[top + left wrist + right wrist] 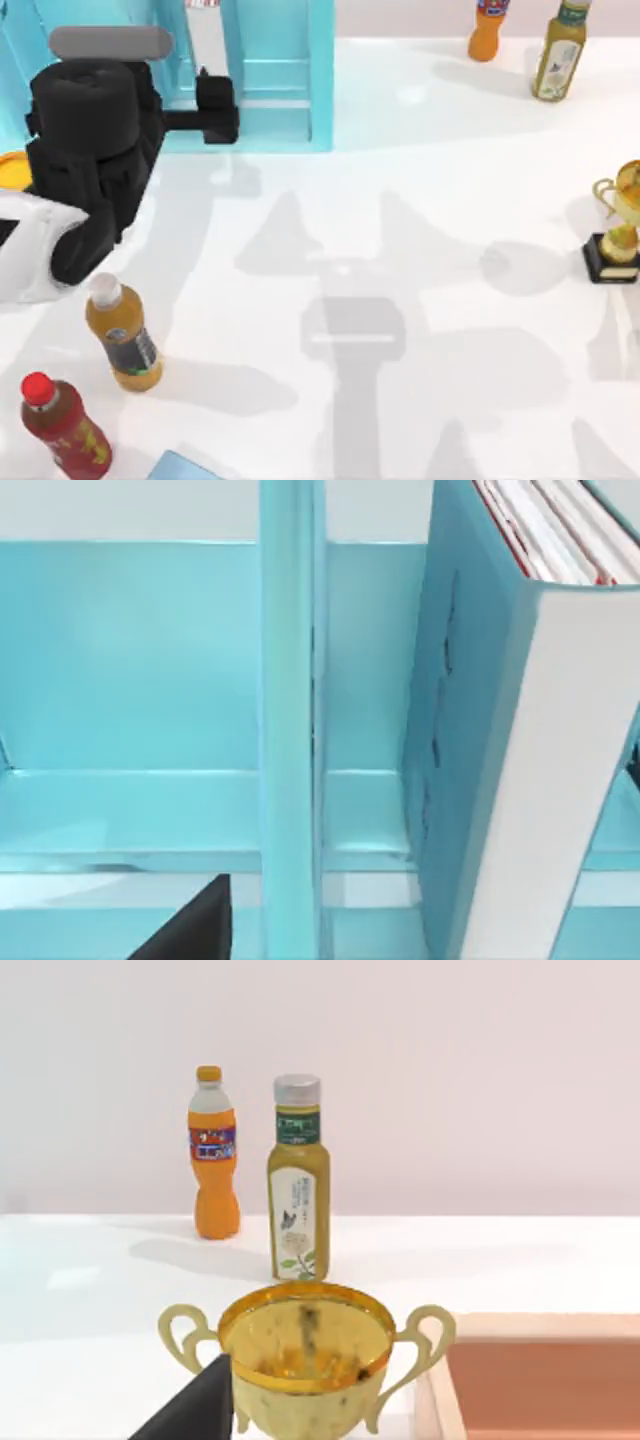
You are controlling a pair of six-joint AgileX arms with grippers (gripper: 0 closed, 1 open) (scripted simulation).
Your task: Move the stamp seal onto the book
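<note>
Whether our left gripper's [214, 108] jaws are clenched or released, we cannot tell. From above, it reaches into the light teal divided rack [290, 90] at the table's far left, presumably heading for the target. Its wrist view shows the thick teal-covered, white-edged book [560, 780] standing upright in a rack compartment; we cannot place the stamp seal. Our right arm idles over the gold two-handled trophy [305, 1360].

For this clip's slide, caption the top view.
Left gripper reaches into the teal rack; bottles and a gold trophy stand around the white table.
</note>
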